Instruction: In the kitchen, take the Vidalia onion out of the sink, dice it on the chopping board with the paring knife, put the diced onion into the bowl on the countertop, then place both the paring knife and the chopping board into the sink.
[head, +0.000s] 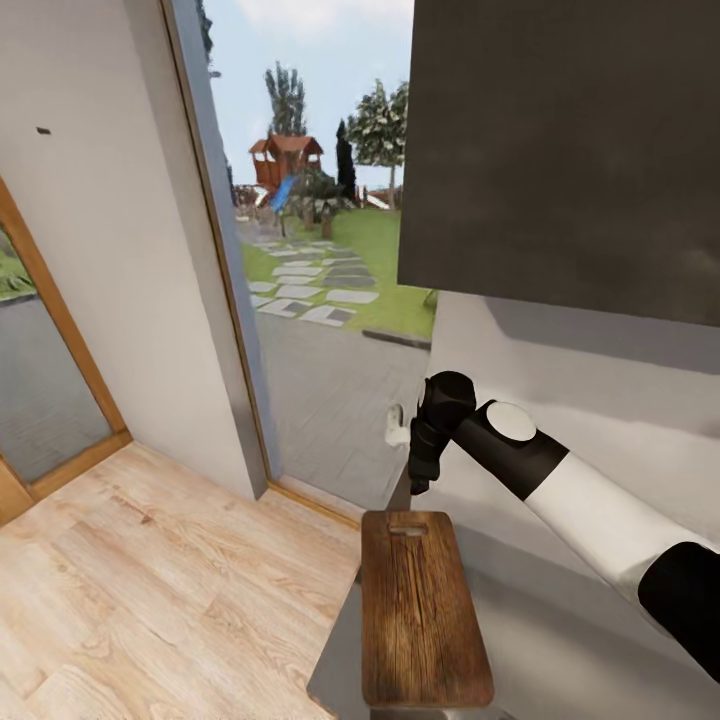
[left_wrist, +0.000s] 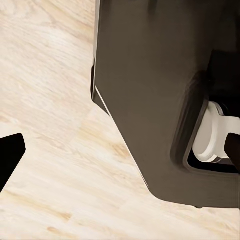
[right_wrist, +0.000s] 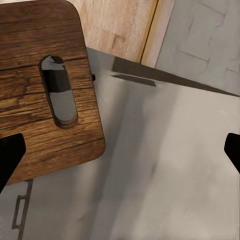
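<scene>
Your right gripper (head: 420, 470) hangs just past the far short end of the chopping board (head: 423, 610), above the grey countertop (head: 560, 640), and its fingers stand wide apart with nothing between them; in the right wrist view each dark fingertip (right_wrist: 9, 157) sits at an opposite edge of the picture, bare worktop in the gap. You have it near the board's slot-shaped handle hole (right_wrist: 59, 90), which looks like a sensible spot from which to grip the board by that end, though it touches nothing at present. You see the board lying flat at the counter's end, nothing resting on it, one long side close to the edge over the pale wood floor (head: 150, 600). Your left gripper (left_wrist: 10, 155) points down at that floor beside a dark robot part; with both fingertips in sight, I can tell that its fingers are wide apart. Beyond the board, a large window (head: 320, 300) looks onto a garden.
</scene>
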